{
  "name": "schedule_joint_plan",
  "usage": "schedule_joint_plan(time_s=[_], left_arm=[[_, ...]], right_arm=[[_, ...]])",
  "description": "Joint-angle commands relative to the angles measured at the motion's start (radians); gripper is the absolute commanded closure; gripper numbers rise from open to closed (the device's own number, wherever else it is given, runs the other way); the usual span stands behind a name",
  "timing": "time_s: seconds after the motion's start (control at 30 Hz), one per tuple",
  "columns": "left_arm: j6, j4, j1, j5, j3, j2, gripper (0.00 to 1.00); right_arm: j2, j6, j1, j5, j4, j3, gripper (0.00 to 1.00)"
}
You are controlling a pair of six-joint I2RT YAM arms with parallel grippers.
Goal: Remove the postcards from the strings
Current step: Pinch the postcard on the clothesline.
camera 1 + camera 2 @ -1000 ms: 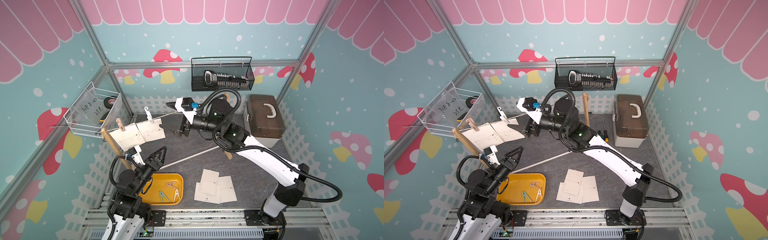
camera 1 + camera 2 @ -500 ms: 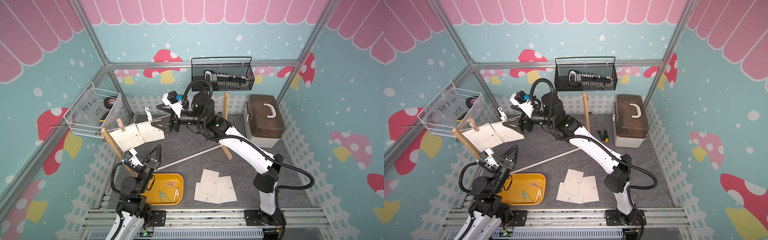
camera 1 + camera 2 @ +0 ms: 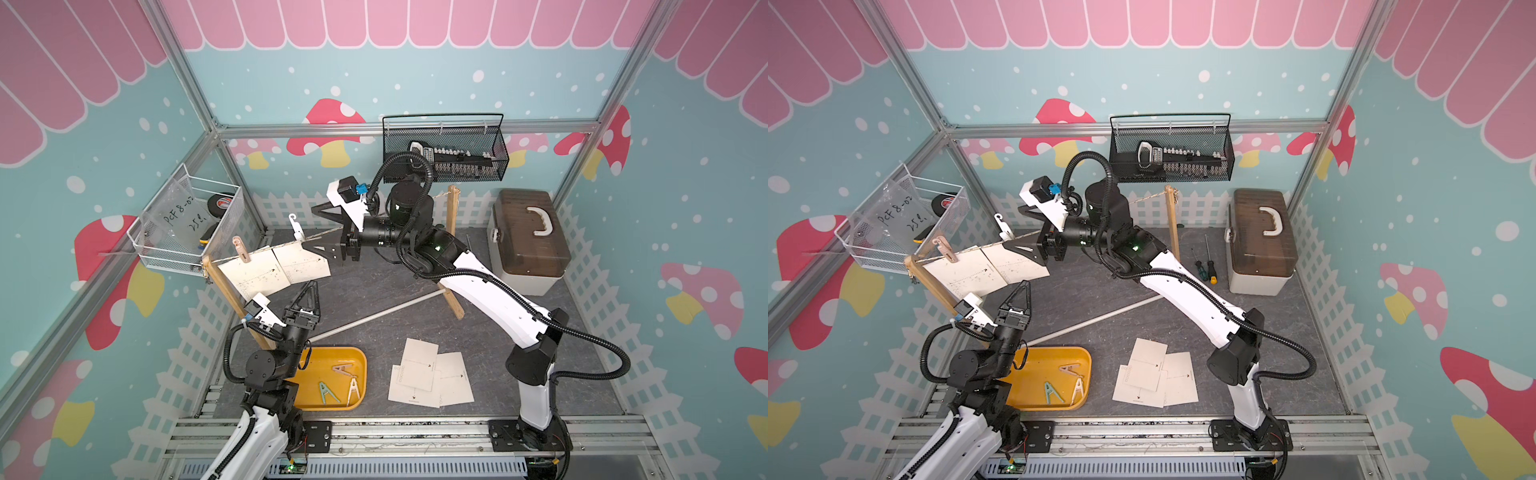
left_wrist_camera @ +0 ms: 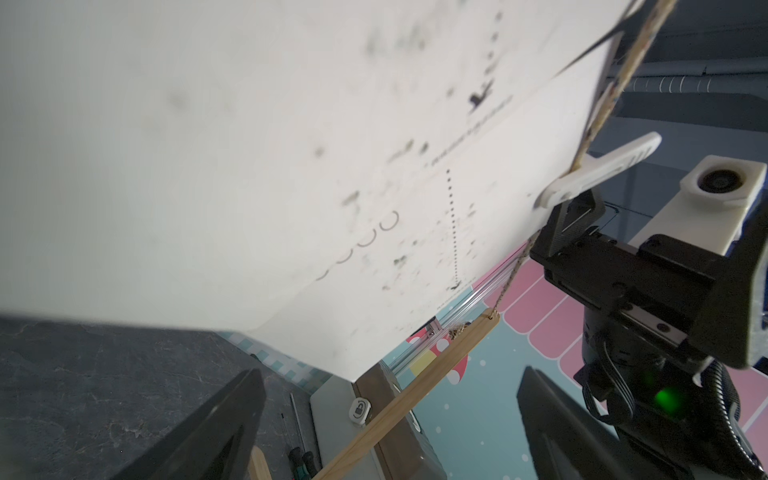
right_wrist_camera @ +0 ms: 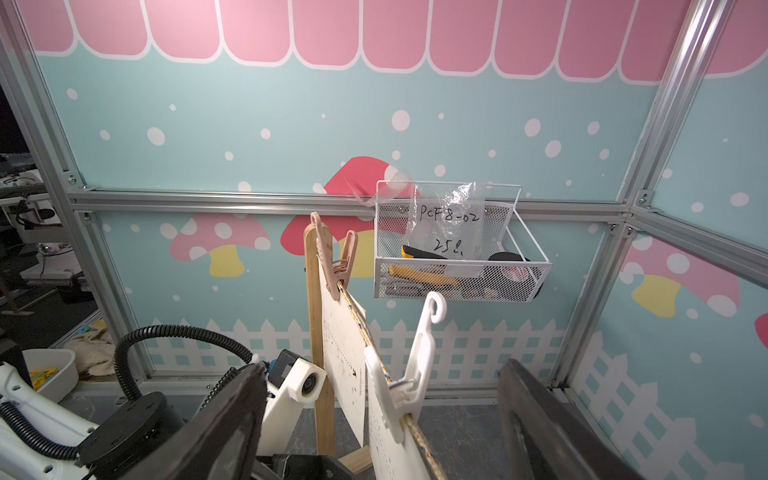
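Right gripper (image 3: 309, 226) advanced along string (image 5: 422, 440) toward white clothespin (image 3: 296, 230); left gripper (image 3: 311, 287) rose toward postcards (image 3: 266, 270).

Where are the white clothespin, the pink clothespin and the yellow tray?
white clothespin (image 5: 420, 353): right wrist view, on its long arm below the hook.
pink clothespin (image 3: 241, 250): in a top view, on the middle of its body.
yellow tray (image 3: 328, 358): in a top view, on bare floor near its far rim.

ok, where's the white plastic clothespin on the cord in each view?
Top view: white plastic clothespin stands above the two hanging off-white paper postcards.
Top view: same spot.
Left wrist: clipped at a postcard's edge.
Right wrist: straight ahead, between the open jaws of the right gripper, at.
Shared landmark: the twisted beige cord it grips.
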Motion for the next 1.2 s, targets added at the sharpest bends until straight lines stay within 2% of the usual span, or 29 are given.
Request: schedule_joint_plan(time_s=[0.0, 0.3, 0.4, 0.57, 0.8, 1.0, 1.17], left_arm=[[0.022, 0.115, 0.006, -0.021, -0.002, 0.036, 0.0], [0.024, 0.218, 0.005, -0.024, 0.016, 0.162, 0.01], [0.025, 0.273, 0.006, -0.027, 0.016, 0.176, 0.01], [0.014, 0.27, 0.006, -0.027, 0.015, 0.167, 0.04], [-0.002, 0.232, 0.005, -0.038, -0.005, 0.097, 0.19], [-0.007, 0.102, 0.006, -0.06, -0.025, -0.004, 0.35], [-0.02, 0.065, 0.006, -0.061, -0.041, -0.039, 0.41]], right_arm=[[0.006, 0.002, -0.002, -0.023, 0.033, 0.021, 0.14], [0.009, 0.004, -0.004, -0.033, 0.04, 0.021, 0.14], [0.008, 0.001, -0.004, -0.036, 0.037, 0.021, 0.14], [0.006, -0.002, -0.006, -0.031, 0.036, 0.022, 0.14], [0.017, -0.001, -0.007, -0.017, 0.036, 0.024, 0.14], [0.03, 0.004, -0.009, -0.006, 0.036, 0.038, 0.14], [0.044, 0.022, -0.012, 0.009, 0.036, 0.057, 0.14]])
